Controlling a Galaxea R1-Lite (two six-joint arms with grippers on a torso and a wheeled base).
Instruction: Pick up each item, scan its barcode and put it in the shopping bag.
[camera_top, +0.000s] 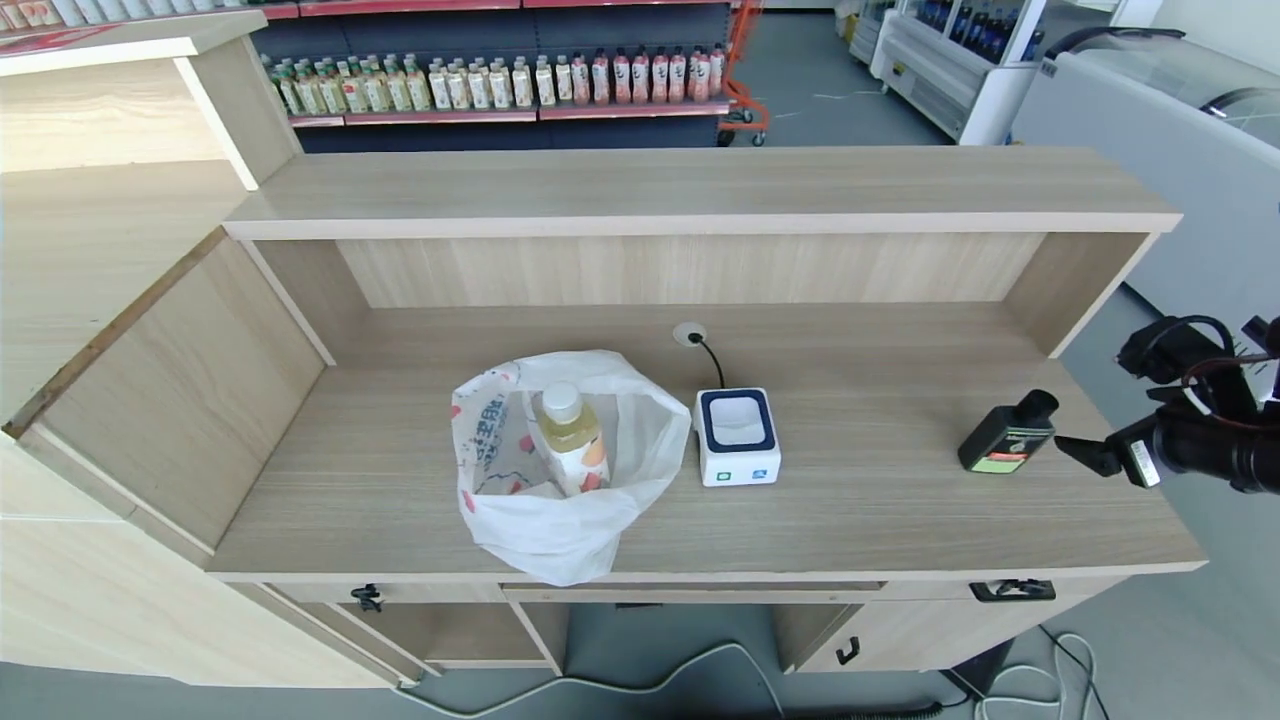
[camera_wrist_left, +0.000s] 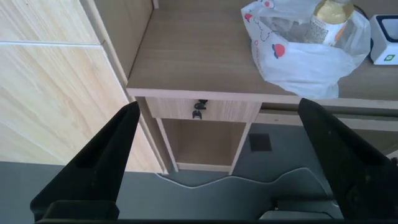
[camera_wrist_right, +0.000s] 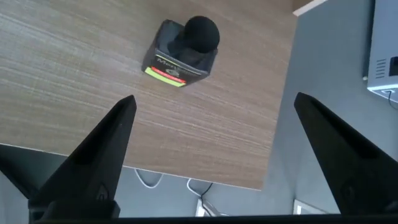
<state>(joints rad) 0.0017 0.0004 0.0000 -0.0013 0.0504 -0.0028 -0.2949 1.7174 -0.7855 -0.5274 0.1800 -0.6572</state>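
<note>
Scanner (camera_top: 738, 436) sits btwn bag (camera_top: 520, 522) & black bottle (camera_top: 1005, 440).

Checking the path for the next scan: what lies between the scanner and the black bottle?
Nothing; the head view shows only bare counter between the scanner and the black bottle.

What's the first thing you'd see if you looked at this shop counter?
The white shopping bag in the middle of the counter catches the eye first, with a pale drink bottle standing inside it. Just beside it sits the small white scanner. Near the counter's right end sits a black bottle, with the right pincer open close by.
</note>
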